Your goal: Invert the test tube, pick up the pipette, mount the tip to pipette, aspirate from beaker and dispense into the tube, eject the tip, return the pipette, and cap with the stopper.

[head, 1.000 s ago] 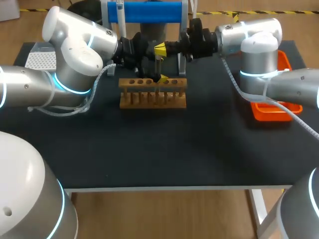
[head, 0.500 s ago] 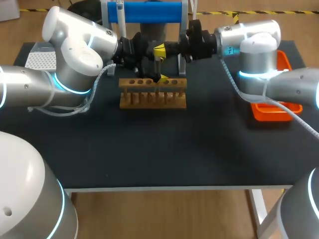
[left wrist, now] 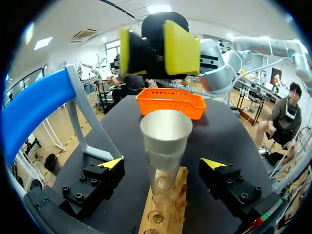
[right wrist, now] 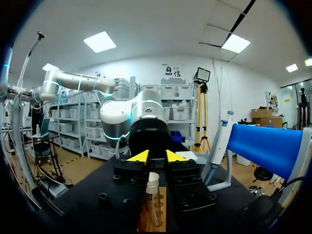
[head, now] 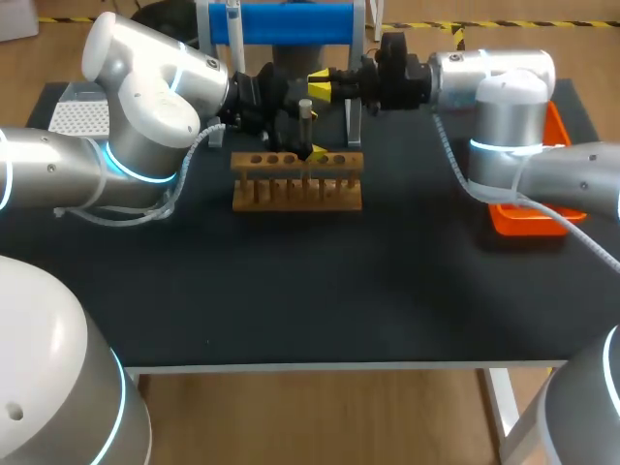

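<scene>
Wooden tube rack on the table, right under the left pincer. The test tube stands upright in one of its holes, squarely between that pincer's fingers. Its open end is up.

On handling, my read is that this one is light, clear-walled and slick, stiff but brittle. A hard pinch could crack it and a loose one could let it slide. The place to take it looks like the bare body just above the rack, squeezed gently from two sides. It should come straight up, so it doesn't lever against the hole.

Now the poses. The left arm comes in low and slanting down. Its fingers are spread wide on either side of the tube, and neither touches the glass. The right arm reaches in level from the opposite side. The right pincer is above and just beyond the tube's top end, facing the left pincer. Its fingers are a narrow gap apart and grip nothing. In its own wrist view the tube's top shows just below that gap.
</scene>
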Controlling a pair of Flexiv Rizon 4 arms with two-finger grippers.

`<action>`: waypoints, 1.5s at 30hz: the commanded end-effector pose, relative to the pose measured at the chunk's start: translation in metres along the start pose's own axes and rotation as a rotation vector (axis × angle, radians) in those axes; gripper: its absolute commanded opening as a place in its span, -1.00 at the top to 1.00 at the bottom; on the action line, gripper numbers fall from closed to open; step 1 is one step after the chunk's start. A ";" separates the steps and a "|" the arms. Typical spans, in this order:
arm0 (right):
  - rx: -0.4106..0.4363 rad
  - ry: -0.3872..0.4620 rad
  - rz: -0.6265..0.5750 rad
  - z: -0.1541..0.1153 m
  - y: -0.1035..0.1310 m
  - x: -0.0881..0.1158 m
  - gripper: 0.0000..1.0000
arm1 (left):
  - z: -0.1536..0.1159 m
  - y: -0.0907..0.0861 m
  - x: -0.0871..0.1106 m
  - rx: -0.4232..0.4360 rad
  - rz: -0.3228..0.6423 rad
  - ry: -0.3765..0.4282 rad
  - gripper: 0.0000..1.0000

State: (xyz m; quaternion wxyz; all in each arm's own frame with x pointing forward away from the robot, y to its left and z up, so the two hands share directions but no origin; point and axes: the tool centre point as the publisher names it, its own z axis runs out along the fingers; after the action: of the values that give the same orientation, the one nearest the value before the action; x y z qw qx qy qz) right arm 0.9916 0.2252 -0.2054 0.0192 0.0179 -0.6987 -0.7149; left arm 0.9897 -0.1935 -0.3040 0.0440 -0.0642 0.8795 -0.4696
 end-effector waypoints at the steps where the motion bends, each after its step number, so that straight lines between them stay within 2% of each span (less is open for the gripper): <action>1: 0.054 -0.030 -0.017 -0.009 0.008 0.006 -1.00 | 0.000 0.000 0.000 0.000 0.000 0.001 -1.00; 6: 0.145 -0.065 -0.059 -0.021 0.005 0.006 -1.00 | 0.000 0.000 0.000 0.000 0.000 0.001 -1.00; 14: 0.243 -0.119 -0.084 -0.040 -0.007 0.006 -1.00 | 0.000 0.000 0.000 0.000 0.000 0.001 -1.00; 20: 0.353 -0.127 -0.128 -0.049 -0.026 0.006 -1.00 | 0.000 0.000 0.000 0.000 0.000 0.001 -1.00; 29: 0.445 -0.137 -0.137 -0.060 -0.045 0.009 -1.00 | 0.000 0.000 0.000 0.000 0.000 0.001 -1.00; 40: 0.448 -0.143 -0.143 -0.061 -0.045 0.009 -1.00 | 0.000 0.000 0.000 0.000 0.000 0.001 -1.00; 45: 0.448 -0.143 -0.143 -0.061 -0.045 0.009 -1.00 | -0.012 0.005 0.004 -0.014 -0.017 -0.030 -1.00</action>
State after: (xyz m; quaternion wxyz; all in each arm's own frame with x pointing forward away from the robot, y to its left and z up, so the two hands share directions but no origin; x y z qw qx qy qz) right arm 0.9864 0.1649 -0.2520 -0.0853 0.0208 -0.8360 -0.5417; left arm 0.9916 -0.1882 -0.3053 0.0480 -0.0751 0.8805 -0.4656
